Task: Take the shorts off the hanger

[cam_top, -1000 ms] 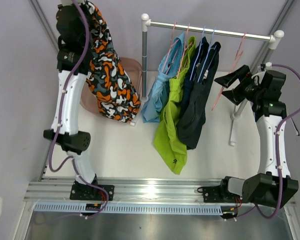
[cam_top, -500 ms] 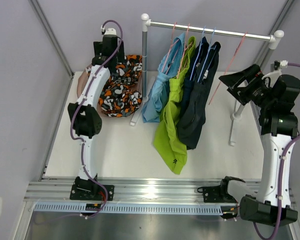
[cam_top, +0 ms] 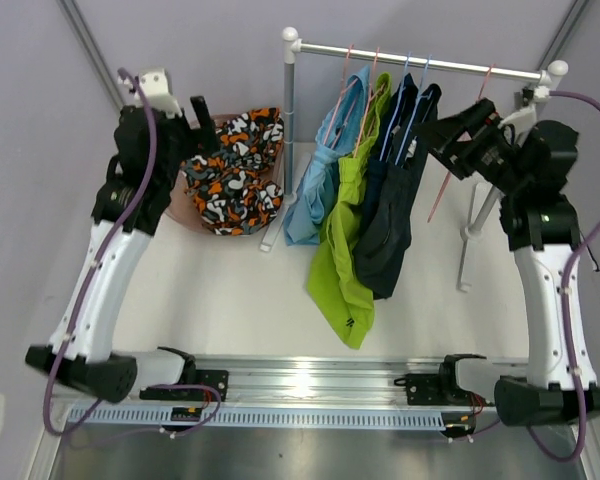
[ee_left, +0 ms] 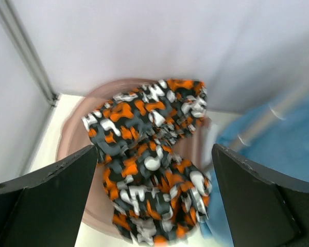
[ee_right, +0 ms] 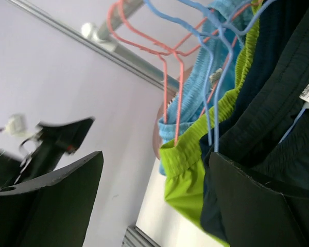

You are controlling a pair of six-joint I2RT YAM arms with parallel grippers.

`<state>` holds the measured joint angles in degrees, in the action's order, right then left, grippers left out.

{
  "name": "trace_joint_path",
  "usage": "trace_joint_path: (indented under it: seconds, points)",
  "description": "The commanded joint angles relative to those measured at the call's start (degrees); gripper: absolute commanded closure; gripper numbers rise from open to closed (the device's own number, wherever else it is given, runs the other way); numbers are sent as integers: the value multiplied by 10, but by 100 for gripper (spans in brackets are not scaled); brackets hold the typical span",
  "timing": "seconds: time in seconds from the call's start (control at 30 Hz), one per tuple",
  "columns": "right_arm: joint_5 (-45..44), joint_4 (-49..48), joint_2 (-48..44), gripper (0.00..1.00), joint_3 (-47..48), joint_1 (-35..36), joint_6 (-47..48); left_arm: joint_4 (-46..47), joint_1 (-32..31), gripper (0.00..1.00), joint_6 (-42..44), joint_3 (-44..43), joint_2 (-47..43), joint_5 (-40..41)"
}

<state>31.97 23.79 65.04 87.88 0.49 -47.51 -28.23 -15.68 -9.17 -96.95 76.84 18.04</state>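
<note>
Overhead view of a white worktop [cam_top: 230, 300] with a clothes rail [cam_top: 460, 67] across the upper middle and a robot arm at each side.

At the upper left, the patterned shorts [cam_top: 235, 170], blotched orange, black and white, lie crumpled in a pink basin [ee_left: 72, 136], off any hanger. The left gripper [cam_top: 195, 118] hovers just beside them, toward the left edge. In its wrist view the fingers stand wide apart with nothing between them and the shorts lie below.

4 pairs hang from the rail, bunched together at the centre of the frame: the light blue shorts [cam_top: 315, 200] on the left, the lime green shorts [cam_top: 342, 270] drooping lowest, and the 2 navy shorts [cam_top: 395, 210] on the right. Each is on a wire hanger, pink or blue. An empty pink hanger [cam_top: 442, 190] dangles to the right of them.

The right gripper [cam_top: 448, 135] sits at the upper right, near the waistband of the navy shorts. Its fingers are spread wide and hold nothing. Its wrist view shows the navy and green waistbands close ahead, but no contact is visible.

Judging by this, 1 pair of 5 is done and 4 are left. The navy pair nearest the right gripper looks like the next one to come off.
</note>
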Motion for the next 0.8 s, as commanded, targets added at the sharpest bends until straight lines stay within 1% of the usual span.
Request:
trace_joint_path:
  seconds: [0.0,0.03,0.1,0.17,0.2,0.27,0.3,0.37,0.4,0.47,0.5,0.7,0.77]
  points:
    - [-45,-22,52,9,33,33,23,3,-21,1,-21,110,-47,-56]
    - [-54,-22,71,10,45,34,26,2,-26,1,-22,153,-76,-70]
    - [-59,-21,88,12,55,36,30,-4,-29,1,-26,184,-103,-78]
    - [-71,-21,100,17,66,36,34,-9,-30,1,-30,202,-143,-83]
    - [-75,-23,108,18,67,36,35,-10,-30,1,-32,231,-157,-86]
    - [-88,-27,114,23,65,36,36,-3,-30,1,-32,250,-184,-91]
    - [-93,-30,121,27,63,36,36,-1,-30,1,-28,277,-206,-93]
    - [-96,-33,127,30,58,37,34,3,-30,1,-22,296,-221,-89]
    - [-97,-40,130,34,56,38,33,3,-30,1,-17,301,-229,-85]
    - [-100,-48,137,36,45,43,27,-3,-30,1,-16,310,-231,-82]
    - [-103,-55,140,39,41,45,25,-5,-30,1,-16,312,-231,-83]
    - [-118,-71,163,42,41,75,20,8,-30,1,-21,336,-245,-95]
    - [-120,-76,172,48,41,82,17,8,-30,1,-22,342,-245,-94]
